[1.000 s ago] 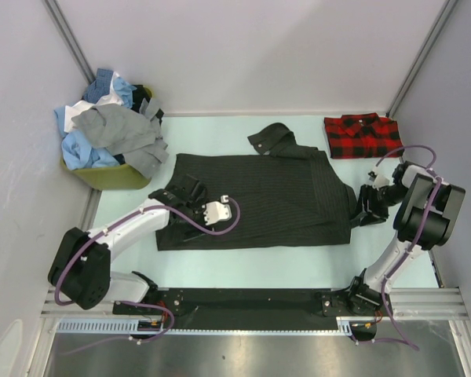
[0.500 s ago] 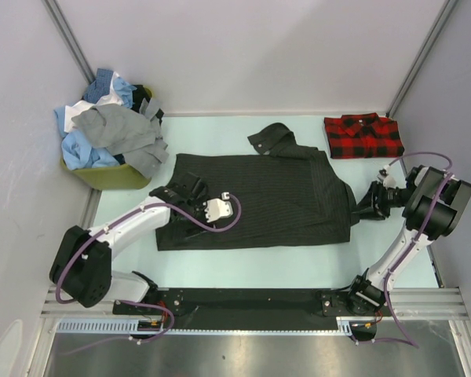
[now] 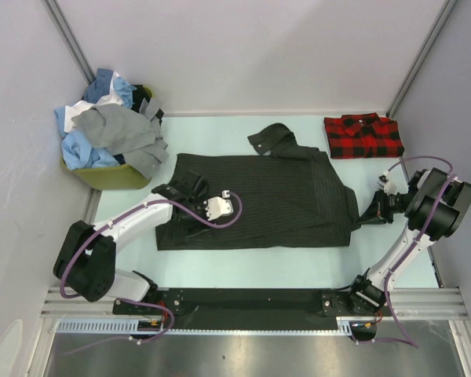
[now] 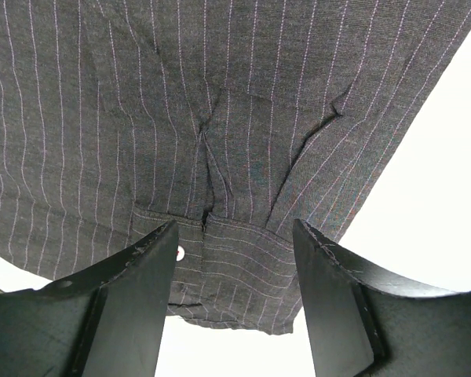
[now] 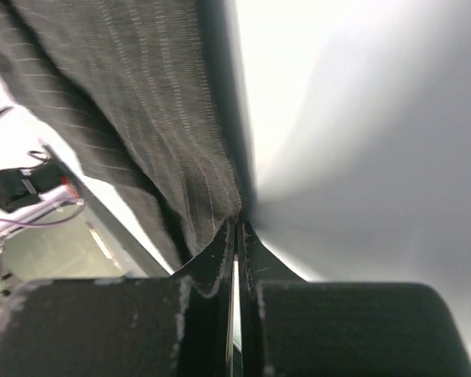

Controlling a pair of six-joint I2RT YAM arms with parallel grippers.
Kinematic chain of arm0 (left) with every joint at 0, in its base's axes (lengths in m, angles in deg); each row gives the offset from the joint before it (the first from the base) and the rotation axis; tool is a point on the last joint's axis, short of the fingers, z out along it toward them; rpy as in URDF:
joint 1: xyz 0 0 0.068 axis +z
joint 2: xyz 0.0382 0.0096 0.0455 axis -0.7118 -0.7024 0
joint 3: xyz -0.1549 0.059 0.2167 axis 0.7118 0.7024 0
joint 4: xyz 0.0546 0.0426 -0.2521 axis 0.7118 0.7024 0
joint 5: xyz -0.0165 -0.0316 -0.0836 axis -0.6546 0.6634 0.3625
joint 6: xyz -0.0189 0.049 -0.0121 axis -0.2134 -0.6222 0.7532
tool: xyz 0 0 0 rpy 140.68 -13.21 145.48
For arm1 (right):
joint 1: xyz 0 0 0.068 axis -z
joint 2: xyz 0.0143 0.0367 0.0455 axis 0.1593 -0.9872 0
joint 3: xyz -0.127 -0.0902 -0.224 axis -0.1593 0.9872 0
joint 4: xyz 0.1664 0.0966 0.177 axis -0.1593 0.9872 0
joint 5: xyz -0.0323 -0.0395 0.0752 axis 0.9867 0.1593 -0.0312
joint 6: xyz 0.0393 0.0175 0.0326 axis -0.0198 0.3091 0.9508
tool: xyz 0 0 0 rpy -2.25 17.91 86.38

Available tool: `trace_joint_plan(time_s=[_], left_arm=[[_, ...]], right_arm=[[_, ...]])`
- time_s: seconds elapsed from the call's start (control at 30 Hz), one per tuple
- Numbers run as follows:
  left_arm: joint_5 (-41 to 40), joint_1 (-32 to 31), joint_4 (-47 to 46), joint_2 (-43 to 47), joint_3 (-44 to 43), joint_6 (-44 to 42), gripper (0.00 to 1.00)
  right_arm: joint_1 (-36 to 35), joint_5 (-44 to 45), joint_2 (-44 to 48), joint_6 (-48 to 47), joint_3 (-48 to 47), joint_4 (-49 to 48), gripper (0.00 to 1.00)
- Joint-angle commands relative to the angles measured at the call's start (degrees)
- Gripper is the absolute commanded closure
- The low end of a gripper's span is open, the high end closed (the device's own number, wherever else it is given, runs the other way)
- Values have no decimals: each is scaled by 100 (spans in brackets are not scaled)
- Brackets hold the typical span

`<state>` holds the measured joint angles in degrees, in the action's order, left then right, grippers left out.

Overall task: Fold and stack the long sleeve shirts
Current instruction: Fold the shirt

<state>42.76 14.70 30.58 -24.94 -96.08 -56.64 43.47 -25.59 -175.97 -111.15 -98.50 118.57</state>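
Observation:
A dark charcoal pinstriped shirt (image 3: 259,200) lies spread flat in the middle of the table, a sleeve (image 3: 271,140) at the far edge. In the left wrist view the same shirt (image 4: 220,118) fills the frame, and a buttoned cuff edge lies between my fingers (image 4: 133,290). My left gripper (image 3: 175,192) hovers open over the shirt's left end (image 4: 235,259). My right gripper (image 3: 366,214) is shut on the shirt's right edge; the striped cloth (image 5: 149,126) is pinched at the fingertips (image 5: 237,228). A folded red-and-black plaid shirt (image 3: 363,135) rests at the far right corner.
A green basket (image 3: 102,177) at the far left holds a heap of blue, white and grey shirts (image 3: 106,129). Grey walls close in on the left, back and right, the right wall near my right arm. A metal rail (image 3: 251,302) runs along the near edge.
My right gripper has closed on the charcoal shirt's right edge, and its wrist has swung slightly rightward. The left arm has barely shifted and stays open.

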Motion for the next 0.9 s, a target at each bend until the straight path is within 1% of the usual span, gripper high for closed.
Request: trace_joint_plan(time_s=[0.0,0.03,0.13,0.27,0.33,0.37,0.4,0.43,0.5,0.53,0.57,0.6,0.63,0.67,0.7,0.73,0.8,0.83,0.87], left_arm=[[194,53,-70,38,-168,143,35],[202,62,-79,46,-168,152,35],[272,88,-70,38,-220,178,35],[439,202,0,-93,-492,291,34],[676,377,44,-173,-685,415,30],[816,465,114,-295,-956,546,29],[1079,666,141,-374,-1124,617,28],[1220,764,176,-454,-1300,670,27],[1562,1053,229,-761,-1836,837,24],[1634,1125,220,-1006,-2221,942,23],[1687,1186,220,-1156,-2425,986,23],[1688,1274,237,-1314,-2627,1030,23],[1696,1318,264,-1646,-3046,1118,23],[1740,1362,299,-1806,-3259,1153,23],[1784,1476,316,-1973,-3462,1180,23],[1837,1520,360,-2271,-3847,1241,23],[1872,1634,430,-2571,-4226,1277,23],[1890,1661,509,-2816,-4542,1311,23],[1890,1687,536,-2923,-4675,1329,23]], right_arm=[[243,838,376,-322,-133,97,100],[269,1126,376,-340,-246,97,100],[349,1409,288,-366,-676,176,100],[349,1639,95,-532,-1082,360,100],[279,1701,60,-717,-1301,640,98],[252,1631,42,-866,-1415,799,91],[235,1404,77,-858,-1504,896,74],[235,1254,155,-858,-1583,958,64],[130,825,453,-823,-1794,906,49],[42,674,551,-754,-1855,740,48],[-54,551,647,-666,-1943,617,48],[-316,349,814,-387,-1987,468,47],[-458,278,885,-210,-1996,31,46],[-599,225,964,-51,-1970,-243,46],[-800,215,1043,272,-1962,-515,45],[-1159,259,1061,432,-1970,-1084,45],[-1530,408,1027,757,-1979,-1640,45],[-1828,513,922,1124,-2005,-2191,45],[-1935,610,851,1258,-2049,-2414,45]])
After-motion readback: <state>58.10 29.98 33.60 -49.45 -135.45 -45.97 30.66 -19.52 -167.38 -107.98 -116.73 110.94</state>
